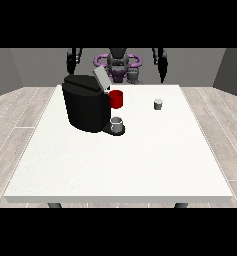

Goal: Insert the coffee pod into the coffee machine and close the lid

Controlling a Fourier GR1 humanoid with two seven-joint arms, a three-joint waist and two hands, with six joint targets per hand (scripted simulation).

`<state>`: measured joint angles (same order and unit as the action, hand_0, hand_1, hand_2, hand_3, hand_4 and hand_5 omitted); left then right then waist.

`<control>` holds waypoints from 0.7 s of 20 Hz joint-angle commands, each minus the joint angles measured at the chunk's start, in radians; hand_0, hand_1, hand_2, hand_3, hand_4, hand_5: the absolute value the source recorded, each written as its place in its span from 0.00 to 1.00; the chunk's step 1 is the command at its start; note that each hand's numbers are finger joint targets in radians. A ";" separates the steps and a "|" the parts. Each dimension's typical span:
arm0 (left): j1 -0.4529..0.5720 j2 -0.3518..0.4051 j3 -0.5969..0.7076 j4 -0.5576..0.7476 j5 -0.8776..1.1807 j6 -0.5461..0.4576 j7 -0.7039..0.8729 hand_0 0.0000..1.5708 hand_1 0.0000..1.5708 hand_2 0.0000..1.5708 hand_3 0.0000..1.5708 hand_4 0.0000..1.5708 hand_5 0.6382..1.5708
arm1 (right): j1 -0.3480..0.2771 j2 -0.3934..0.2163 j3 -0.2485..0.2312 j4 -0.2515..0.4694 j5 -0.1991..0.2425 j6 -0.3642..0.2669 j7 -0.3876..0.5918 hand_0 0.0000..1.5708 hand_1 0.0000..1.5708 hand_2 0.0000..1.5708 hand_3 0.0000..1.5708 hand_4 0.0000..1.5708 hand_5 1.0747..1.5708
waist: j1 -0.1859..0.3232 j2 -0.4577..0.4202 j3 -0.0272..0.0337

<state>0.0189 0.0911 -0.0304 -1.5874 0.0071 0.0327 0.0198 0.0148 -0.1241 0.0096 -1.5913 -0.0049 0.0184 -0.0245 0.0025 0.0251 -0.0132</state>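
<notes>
Standing boxy and black, coffee machine (85, 107) — lid (101, 79) raised — small grey cylindrical pod (158, 104) apart.

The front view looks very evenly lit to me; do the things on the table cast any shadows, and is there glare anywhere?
In the front view the light is flat: the white table shows no glare and no clear cast shadows. The coffee machine reads as a nearly featureless black mass, only its raised lid catching grey light. The small coffee pod is pale against the tabletop.

coffee pod (158, 104): upright, table right | coffee machine (85, 102): black, lid (101, 78) open
</notes>
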 commanded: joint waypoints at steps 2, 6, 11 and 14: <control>0.019 0.065 -0.031 -0.002 -0.031 -0.093 -0.050 0.00 0.00 0.00 0.00 0.00 1.00 | -0.031 0.008 -0.037 0.069 0.009 -0.026 -0.023 0.00 0.00 0.00 0.00 0.00 1.00 | 0.030 -0.008 0.0134; 0.037 0.212 -0.054 -0.052 -0.099 -0.209 -0.148 0.00 0.00 0.00 0.00 0.00 1.00 | -0.036 0.032 -0.060 0.090 -0.022 -0.050 0.025 0.00 0.00 0.00 0.00 0.00 1.00 | 0.066 -0.032 0.0137; -0.038 0.336 0.024 0.059 -0.154 -0.247 -0.196 0.00 0.00 0.00 0.00 0.00 1.00 | -0.056 0.030 -0.035 0.032 0.127 -0.175 -0.007 0.00 0.00 0.00 0.00 0.00 1.00 | -0.025 0.005 0.0128; -0.115 0.371 0.057 0.126 -0.183 -0.248 -0.127 0.00 0.00 0.00 0.00 0.00 1.00 | -0.016 0.070 0.039 0.031 0.177 -0.183 -0.037 0.00 0.00 0.00 0.00 0.00 1.00 | -0.086 0.033 0.0130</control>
<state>-0.0306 0.3955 -0.0136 -1.5267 -0.1452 -0.1886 -0.1376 -0.0143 -0.0860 -0.0059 -1.5427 0.1160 -0.1337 -0.0499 -0.0329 0.0412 -0.0006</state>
